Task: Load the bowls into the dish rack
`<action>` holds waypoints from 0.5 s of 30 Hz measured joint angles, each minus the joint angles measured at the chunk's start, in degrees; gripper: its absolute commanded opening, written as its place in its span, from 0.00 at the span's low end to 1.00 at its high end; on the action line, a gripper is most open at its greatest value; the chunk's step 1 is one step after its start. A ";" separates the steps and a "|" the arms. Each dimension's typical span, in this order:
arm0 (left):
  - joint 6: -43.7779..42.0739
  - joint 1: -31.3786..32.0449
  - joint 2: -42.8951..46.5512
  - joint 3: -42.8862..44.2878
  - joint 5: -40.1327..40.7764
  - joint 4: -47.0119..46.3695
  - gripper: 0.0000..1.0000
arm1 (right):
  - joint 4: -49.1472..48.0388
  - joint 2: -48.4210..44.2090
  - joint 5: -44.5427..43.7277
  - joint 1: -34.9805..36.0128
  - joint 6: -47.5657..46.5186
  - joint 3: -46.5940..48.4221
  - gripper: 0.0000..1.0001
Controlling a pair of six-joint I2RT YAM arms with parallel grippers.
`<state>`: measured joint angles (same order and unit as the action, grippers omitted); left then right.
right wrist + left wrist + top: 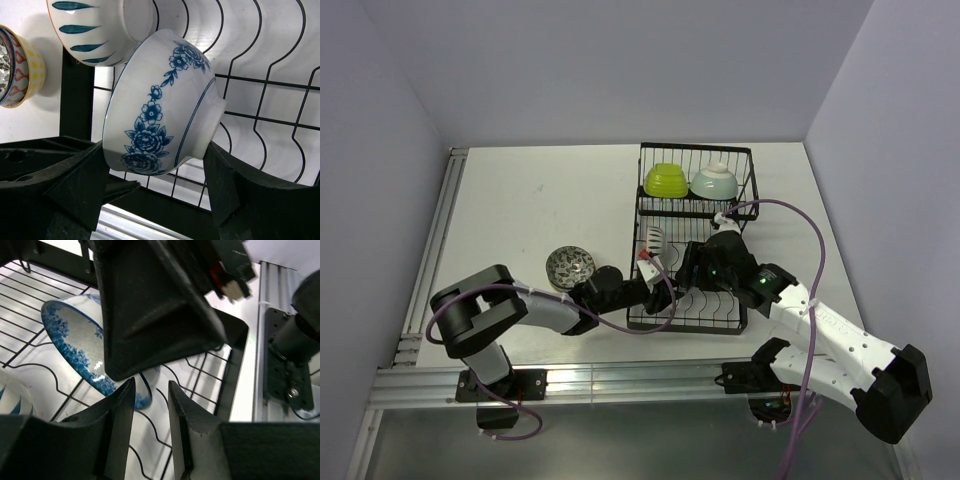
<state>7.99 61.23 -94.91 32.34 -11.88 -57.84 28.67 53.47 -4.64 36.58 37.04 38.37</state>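
While it hangs tilted on its side, clamped between the two fingers of the right end effector, the blue floral bowl shows a white glazed outside with a chain of blue peonies and leaves running from rim to foot, and a thin blue line around the lower wall. From the left wrist its inside appears speckled pale, with a blue patterned band along the rim. One finger presses at the rim side and the other at the foot.

It sits over the near end of the dish rack, close to the rack's left frame bar, with the curved slot wires behind and to its right and the white counter showing through them. A striped bowl stands in the rack just beyond it; whether the two touch is hard to tell from these angles.

At the rack's near left edge the left end effector has its fingers only narrowly apart, gripping nothing, the floral bowl's rim just beside one tip and the right arm's black body close above.

A lime green bowl and a pale mint bowl rest upside down in the raised far section. A patterned bowl sits on the counter left of the rack, near the left arm
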 measured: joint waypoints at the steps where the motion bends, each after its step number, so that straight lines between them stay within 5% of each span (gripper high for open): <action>1: 0.00 -0.02 -0.46 0.42 0.22 0.00 0.38 | 0.00 0.00 0.02 0.00 0.00 0.00 0.00; 6: 0.00 0.04 -2.49 1.92 0.17 0.04 0.33 | 0.00 -0.09 0.11 -0.22 0.02 0.00 0.00; 15: 1.31 0.13 -5.29 3.80 -0.42 0.09 0.00 | 0.13 -0.09 -0.07 -0.50 -0.92 0.00 0.00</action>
<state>9.30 61.36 -100.20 36.14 -12.29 -57.76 28.80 53.39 -4.71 36.07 36.12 38.37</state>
